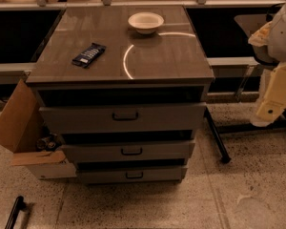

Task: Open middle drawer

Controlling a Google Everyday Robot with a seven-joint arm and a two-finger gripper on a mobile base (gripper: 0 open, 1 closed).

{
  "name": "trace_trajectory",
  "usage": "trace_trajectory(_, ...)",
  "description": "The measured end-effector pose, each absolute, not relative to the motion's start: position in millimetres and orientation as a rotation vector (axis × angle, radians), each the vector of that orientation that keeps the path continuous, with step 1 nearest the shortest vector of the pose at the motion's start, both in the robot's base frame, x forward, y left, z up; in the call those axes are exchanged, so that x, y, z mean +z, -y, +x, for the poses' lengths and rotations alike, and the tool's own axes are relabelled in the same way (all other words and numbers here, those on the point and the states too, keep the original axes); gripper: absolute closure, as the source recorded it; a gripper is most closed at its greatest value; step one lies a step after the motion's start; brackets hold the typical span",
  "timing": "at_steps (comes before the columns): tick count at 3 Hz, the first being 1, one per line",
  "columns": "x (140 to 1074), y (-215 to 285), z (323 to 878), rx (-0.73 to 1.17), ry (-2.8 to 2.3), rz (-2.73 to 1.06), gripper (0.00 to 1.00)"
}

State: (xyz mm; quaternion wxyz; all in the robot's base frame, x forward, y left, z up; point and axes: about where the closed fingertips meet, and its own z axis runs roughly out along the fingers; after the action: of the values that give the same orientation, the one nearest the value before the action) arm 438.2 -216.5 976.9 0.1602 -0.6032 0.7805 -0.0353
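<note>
A grey cabinet (121,56) with three stacked drawers stands in the middle of the camera view. The middle drawer (128,151) has a medium-height flat front with a small dark bar handle (131,151) at its centre; its front lines up with the other fronts, with a dark gap above it. The taller top drawer (124,117) is above it and the shortest drawer (132,174) is below. My gripper (272,106) hangs on the cream arm at the right edge, well right of the cabinet and touching nothing.
On the cabinet top lie a white bowl (146,22) at the back and a dark packet (88,55) at the left. An open cardboard box (24,128) stands left of the cabinet. A dark table leg (215,137) slants at the right. A black bar (14,212) lies on the floor.
</note>
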Motion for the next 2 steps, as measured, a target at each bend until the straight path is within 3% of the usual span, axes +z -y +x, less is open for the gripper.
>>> trace_trajectory(2,940.8,201.4,435.5,-0.008,-2.148,-1.733,0.00)
